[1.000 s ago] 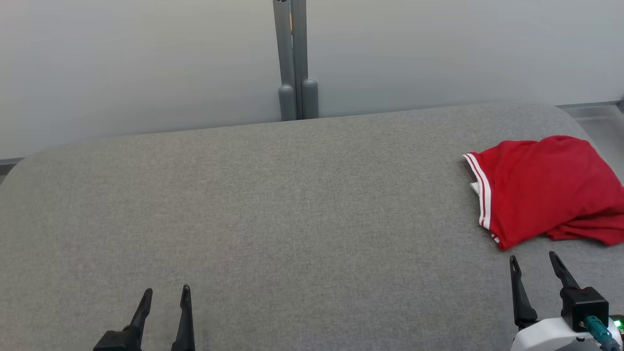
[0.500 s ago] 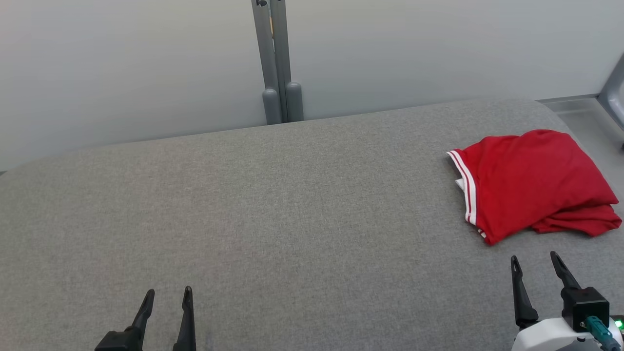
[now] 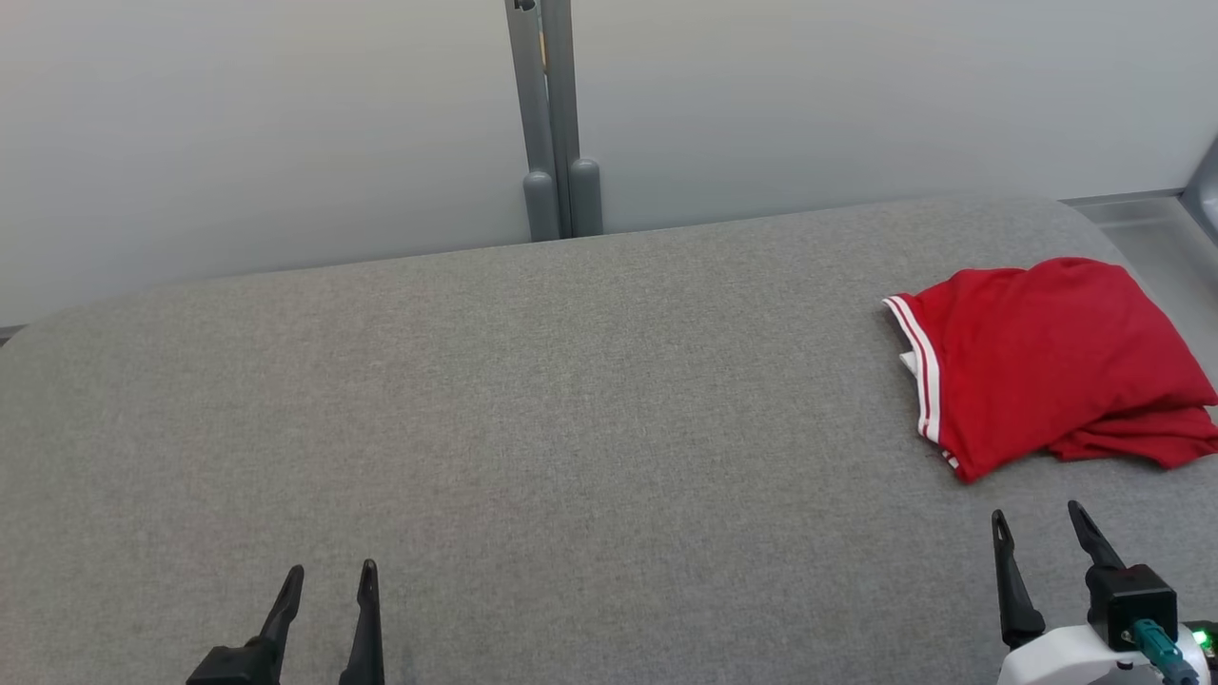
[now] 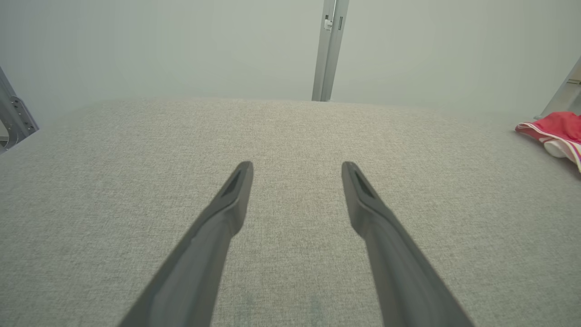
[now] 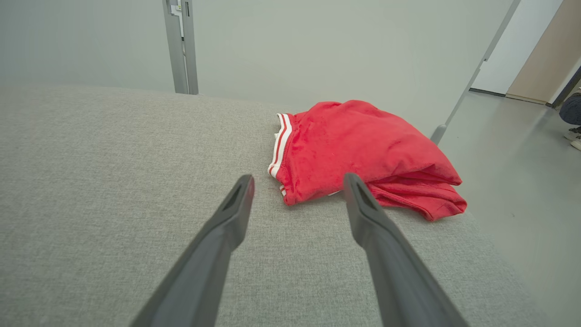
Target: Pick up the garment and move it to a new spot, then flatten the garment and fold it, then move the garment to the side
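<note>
The garment (image 3: 1047, 362) is a red piece with white stripes along one hem, folded into a loose bundle at the right end of the grey padded table (image 3: 533, 400). The right wrist view looks at the garment (image 5: 358, 154) from close by. Its striped edge (image 4: 556, 134) peeks in at the right border of the left wrist view. My right gripper (image 3: 1037, 518) hovers just in front of the bundle, open and empty, apart from the cloth. My left gripper (image 3: 328, 571) stands open at the near left, far from the garment, nothing between its fingers.
A grey upright post (image 3: 552, 114) stands behind the table against a pale wall. The table's right end drops to a smooth floor (image 5: 522, 150) just past the garment. A person's shoe (image 5: 573, 134) shows at the far right of the right wrist view.
The whole head picture swung left, then partly back, so the camera moved. Both grippers stayed open. The garment lies as before.
</note>
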Available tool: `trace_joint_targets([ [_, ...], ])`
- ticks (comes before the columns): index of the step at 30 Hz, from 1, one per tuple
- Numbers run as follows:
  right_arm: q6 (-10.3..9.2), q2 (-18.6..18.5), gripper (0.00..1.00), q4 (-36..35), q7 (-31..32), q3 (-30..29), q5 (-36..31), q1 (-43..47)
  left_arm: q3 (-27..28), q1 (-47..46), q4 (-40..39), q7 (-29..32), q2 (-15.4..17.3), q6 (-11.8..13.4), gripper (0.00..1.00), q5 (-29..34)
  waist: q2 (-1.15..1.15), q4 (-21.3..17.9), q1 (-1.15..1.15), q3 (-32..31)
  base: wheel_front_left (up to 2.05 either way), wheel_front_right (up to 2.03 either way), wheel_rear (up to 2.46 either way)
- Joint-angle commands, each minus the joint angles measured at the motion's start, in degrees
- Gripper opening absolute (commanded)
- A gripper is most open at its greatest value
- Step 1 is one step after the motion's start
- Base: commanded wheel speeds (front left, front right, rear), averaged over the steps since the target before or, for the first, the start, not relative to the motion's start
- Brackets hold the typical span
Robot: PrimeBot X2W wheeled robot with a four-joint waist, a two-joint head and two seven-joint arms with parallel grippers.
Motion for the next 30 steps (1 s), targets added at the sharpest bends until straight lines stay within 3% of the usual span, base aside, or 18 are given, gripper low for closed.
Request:
trace_joint_targets([
  [1, -0.10, 0.0, 1.00, 0.2, -0.1, 0.2, -0.6, -0.6, 0.0, -0.3, 0.2, -0.2, 0.0, -0.2, 1.00, -0.3, 0.00, 0.1, 0.00, 0.0, 0.00, 0.00, 0.00],
  [30, -0.10, -0.1, 1.00, 1.4, -0.1, 1.3, -1.1, -0.6, -0.2, 0.4, -0.1, -0.2, 0.0, 0.5, 1.00, 0.1, 0.00, 1.2, 0.00, -0.1, 0.00, 0.00, 0.00],
])
